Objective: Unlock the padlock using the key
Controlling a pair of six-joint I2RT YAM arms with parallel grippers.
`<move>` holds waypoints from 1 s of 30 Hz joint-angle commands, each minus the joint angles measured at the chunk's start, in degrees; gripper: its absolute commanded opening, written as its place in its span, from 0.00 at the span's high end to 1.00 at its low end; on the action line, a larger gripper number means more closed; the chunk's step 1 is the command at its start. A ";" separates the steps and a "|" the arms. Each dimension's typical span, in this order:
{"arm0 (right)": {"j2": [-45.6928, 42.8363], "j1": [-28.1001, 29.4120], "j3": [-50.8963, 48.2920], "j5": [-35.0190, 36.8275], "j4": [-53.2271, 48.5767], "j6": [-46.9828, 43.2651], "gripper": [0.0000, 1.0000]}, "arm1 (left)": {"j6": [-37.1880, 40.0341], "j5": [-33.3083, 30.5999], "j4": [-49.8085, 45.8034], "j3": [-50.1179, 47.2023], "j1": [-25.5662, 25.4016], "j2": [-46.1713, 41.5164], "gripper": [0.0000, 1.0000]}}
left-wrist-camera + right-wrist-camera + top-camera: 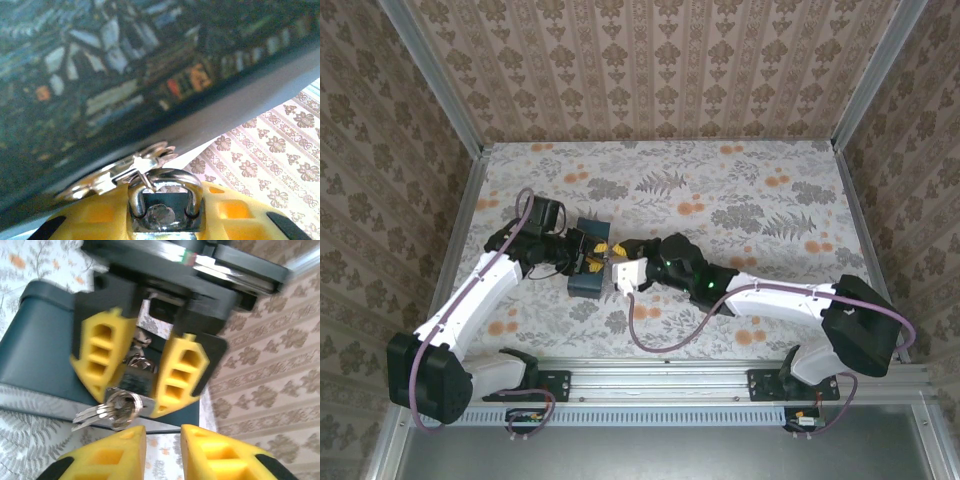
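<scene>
Looking down from the top camera, found the left pincer (592,255) and the right pincer (615,268) set nose to nose at a dark blue box (585,286) on the left part of the flowered desk (740,200). Could not make out the lock itself at that size.

Turning to the left wrist, saw the padlock (161,214) clamped by its body between the left pincer's yellow fingers (95,215), with the shackle (165,177) upright and hooked through a silver fitting (145,165) at the box edge.

Turning to the right wrist, saw that grip from the front, the padlock body squeezed from both sides. Noted a bunch of keys (112,410) on a ring at its lower end, one seemingly seated in the lock, though too blurred to be sure. Found the right pincer (162,431) just below the bunch, tips a narrow gap apart, nothing visible between them.

Judged the padlock light, rigid, smooth and liable to twist; best pinned by the flat sides of its body, as here. Judged the key thin and slippery; best pinched flat across its head for turning, the loose ring likely to swing.
</scene>
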 commanded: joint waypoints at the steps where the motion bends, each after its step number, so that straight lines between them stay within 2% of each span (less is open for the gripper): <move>1: -3.11 -3.85 6.67 -7.53 -12.56 19.93 0.79 | -0.17 1.22 1.78 1.17 0.19 -1.08 1.00; 4: -2.06 -5.50 12.87 -12.85 -21.95 36.81 0.81 | -0.29 1.11 2.07 1.12 0.26 -0.97 1.00; 7: 0.17 -5.75 16.57 -16.20 -27.48 49.11 0.79 | -0.18 0.75 1.80 1.48 0.27 -1.06 1.00; 11: 0.01 -7.37 15.17 -22.40 -23.93 66.30 0.76 | -0.16 -0.07 1.34 1.68 0.27 -1.41 1.00; 16: 2.35 -7.95 13.64 -24.97 -22.82 84.40 0.75 | -0.16 -1.14 1.03 2.03 0.35 -1.61 1.00; 18: 2.98 -7.93 11.67 -26.57 -19.91 87.49 0.74 | -0.19 -1.03 1.29 1.94 0.34 -1.59 1.00; 30: 6.63 -7.35 11.17 -25.74 -17.37 88.13 0.74 | -0.04 -1.25 1.31 2.44 0.29 -1.24 1.00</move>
